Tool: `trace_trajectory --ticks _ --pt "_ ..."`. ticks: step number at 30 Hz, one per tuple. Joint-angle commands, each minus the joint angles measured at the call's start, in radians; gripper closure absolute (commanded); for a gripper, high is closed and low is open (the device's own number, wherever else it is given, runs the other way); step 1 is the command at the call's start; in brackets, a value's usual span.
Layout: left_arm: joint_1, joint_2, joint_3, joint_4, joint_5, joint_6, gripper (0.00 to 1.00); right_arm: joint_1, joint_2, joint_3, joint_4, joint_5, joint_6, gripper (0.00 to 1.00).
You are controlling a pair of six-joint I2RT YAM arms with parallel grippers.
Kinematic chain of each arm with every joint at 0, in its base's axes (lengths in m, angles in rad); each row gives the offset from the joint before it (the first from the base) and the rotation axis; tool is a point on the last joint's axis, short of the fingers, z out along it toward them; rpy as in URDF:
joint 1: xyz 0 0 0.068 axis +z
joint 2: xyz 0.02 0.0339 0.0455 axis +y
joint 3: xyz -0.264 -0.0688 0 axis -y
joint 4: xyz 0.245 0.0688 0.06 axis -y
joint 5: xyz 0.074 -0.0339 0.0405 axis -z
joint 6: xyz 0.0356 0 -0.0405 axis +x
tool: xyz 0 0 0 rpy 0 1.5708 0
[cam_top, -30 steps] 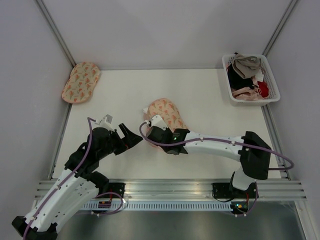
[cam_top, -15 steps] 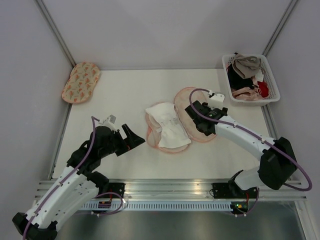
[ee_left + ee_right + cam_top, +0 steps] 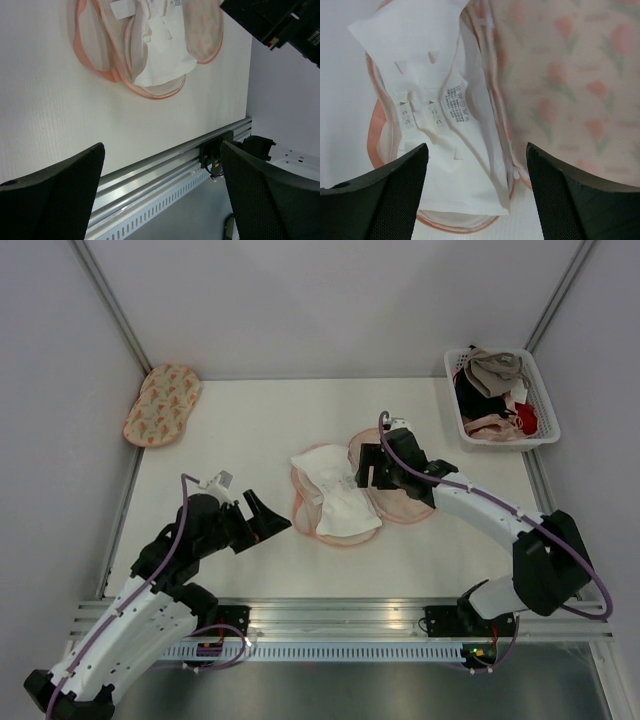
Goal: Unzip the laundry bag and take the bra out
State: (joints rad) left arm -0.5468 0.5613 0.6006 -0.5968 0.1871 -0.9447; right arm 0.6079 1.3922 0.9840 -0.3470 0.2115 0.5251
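The laundry bag [image 3: 403,504] lies unzipped and spread flat in two oval halves at the table's middle. The white bra [image 3: 335,496], folded, rests on its left half. My right gripper [image 3: 372,472] hovers open above the seam between the halves, holding nothing. In the right wrist view, the bra [image 3: 447,130] with its care label sits below the open right gripper [image 3: 476,146], and the printed flap [image 3: 565,75] lies to the right. My left gripper [image 3: 272,520] stands open just left of the bag. The left wrist view shows the bag's pink edge [image 3: 95,70] and the bra [image 3: 162,62] beyond the open left gripper [image 3: 161,145].
A second printed pouch [image 3: 162,403] lies at the far left corner. A white basket [image 3: 545,390] with several garments stands at the far right. The aluminium rail [image 3: 340,615] runs along the near edge. Grey walls enclose the table.
The bag was closed with my right gripper shut at its near-left end. It now lies open with the bra exposed. My right gripper swung right, let go, then came back over the seam.
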Motion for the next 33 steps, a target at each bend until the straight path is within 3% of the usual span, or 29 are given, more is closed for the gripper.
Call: trace_trajectory --ticks 1,5,14,17,18,21,24,28,33 --pt "-0.001 -0.026 0.007 0.014 0.032 -0.002 0.00 -0.091 0.092 -0.028 0.234 -0.389 -0.050 0.17" --pt "0.001 -0.049 0.004 0.012 0.035 -0.003 0.00 -0.135 0.233 0.010 0.330 -0.578 -0.053 0.18" --pt "0.001 -0.051 0.005 0.002 0.023 0.003 0.00 -0.169 0.451 0.085 0.436 -0.768 -0.031 0.30" --pt "0.001 -0.046 0.004 -0.001 0.018 0.004 0.00 -0.168 0.481 0.076 0.450 -0.794 -0.036 0.46" --pt "0.001 -0.044 0.004 -0.001 0.018 0.004 0.00 -0.169 0.482 0.071 0.451 -0.799 -0.037 0.64" --pt "0.001 -0.032 0.005 0.002 0.018 0.007 0.00 -0.168 0.466 0.062 0.448 -0.822 -0.043 1.00" --pt "0.001 -0.031 0.008 0.000 0.018 0.007 0.00 -0.168 0.374 0.053 0.433 -0.822 -0.053 0.99" --pt "0.001 -0.043 0.005 -0.001 0.015 0.006 0.00 -0.178 0.182 0.114 0.279 -0.750 -0.099 1.00" --pt "0.001 -0.041 0.004 -0.003 0.017 0.004 0.00 -0.240 0.048 0.292 0.085 -0.400 -0.139 1.00"
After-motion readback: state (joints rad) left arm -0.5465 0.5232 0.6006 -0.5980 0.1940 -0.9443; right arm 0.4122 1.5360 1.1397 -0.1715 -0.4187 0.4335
